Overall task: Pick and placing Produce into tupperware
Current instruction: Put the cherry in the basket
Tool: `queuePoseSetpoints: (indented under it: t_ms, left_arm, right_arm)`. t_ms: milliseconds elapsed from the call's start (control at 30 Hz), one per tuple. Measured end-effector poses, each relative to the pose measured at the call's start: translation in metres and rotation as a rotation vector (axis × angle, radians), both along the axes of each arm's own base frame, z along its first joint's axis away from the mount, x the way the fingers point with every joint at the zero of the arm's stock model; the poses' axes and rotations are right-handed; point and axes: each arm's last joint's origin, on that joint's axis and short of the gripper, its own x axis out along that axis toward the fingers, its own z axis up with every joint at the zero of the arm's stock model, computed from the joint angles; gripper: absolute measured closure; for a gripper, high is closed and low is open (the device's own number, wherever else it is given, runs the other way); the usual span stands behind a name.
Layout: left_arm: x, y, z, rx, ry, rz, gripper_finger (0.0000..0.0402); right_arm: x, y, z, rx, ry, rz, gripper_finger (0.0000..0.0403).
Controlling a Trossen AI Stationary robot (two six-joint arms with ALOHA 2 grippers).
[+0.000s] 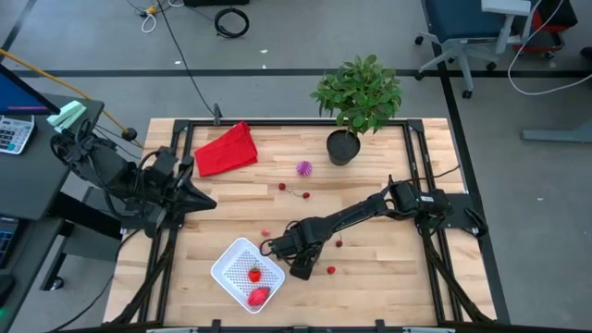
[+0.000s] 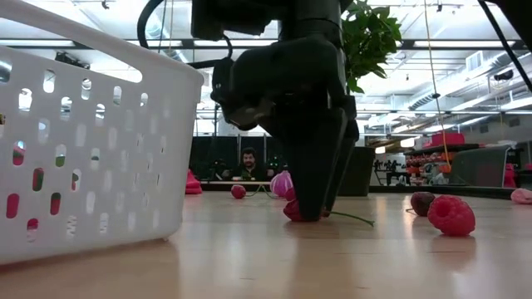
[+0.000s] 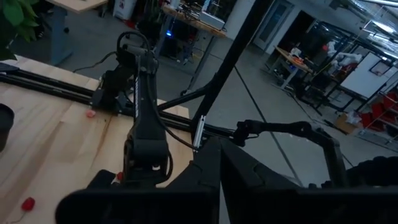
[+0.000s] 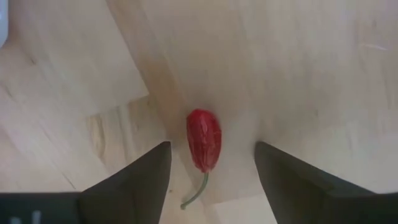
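The white tupperware (image 1: 242,268) sits near the table's near edge with two red pieces (image 1: 256,285) in it; in the low view its holed wall (image 2: 83,141) fills the left. My right gripper (image 4: 211,150) is open, pointing down. Its fingers stand on either side of a small red fruit piece with a green stem (image 4: 204,140), which lies on the table (image 2: 293,212). More red pieces (image 1: 331,270) and the purple spiky ball (image 1: 303,167) lie scattered about. My left gripper (image 1: 202,197) waits shut at the table's left edge.
A red cloth (image 1: 227,148) lies at the far left and a potted plant (image 1: 356,102) stands at the far edge. A raspberry-like piece (image 2: 451,214) lies to the right of the gripper in the low view. People sit in the room beyond the table.
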Motion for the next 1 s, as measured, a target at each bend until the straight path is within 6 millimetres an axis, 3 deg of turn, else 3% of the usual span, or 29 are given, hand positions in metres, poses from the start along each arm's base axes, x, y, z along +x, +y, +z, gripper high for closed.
queuePoseSetpoints:
  t_ms: [133,467,733,833,1000]
  left_arm:
    - [0.000,0.000,0.000,0.000,0.000,0.000,0.0382]
    - [0.000,0.000,0.000,0.001,0.000,0.000,0.0393]
    - [0.000,0.000,0.000,0.001,0.000,0.000,0.0381]
    - [0.000,0.000,0.000,0.001,-0.001,0.000,0.0378]
    - [0.000,0.000,0.000,0.001,-0.001,0.000,0.0390]
  right_arm:
    - [0.000,-0.001,0.001,-0.016,-0.006,-0.007,0.0188]
    - [0.002,-0.006,0.000,-0.021,-0.004,-0.015,0.0315]
    - [0.004,-0.008,0.008,-0.016,-0.031,-0.019,0.0389]
    - [0.002,-0.010,0.022,-0.042,-0.062,-0.028,0.0393]
    - [-0.005,-0.019,0.073,-0.047,-0.176,-0.101,0.0371]
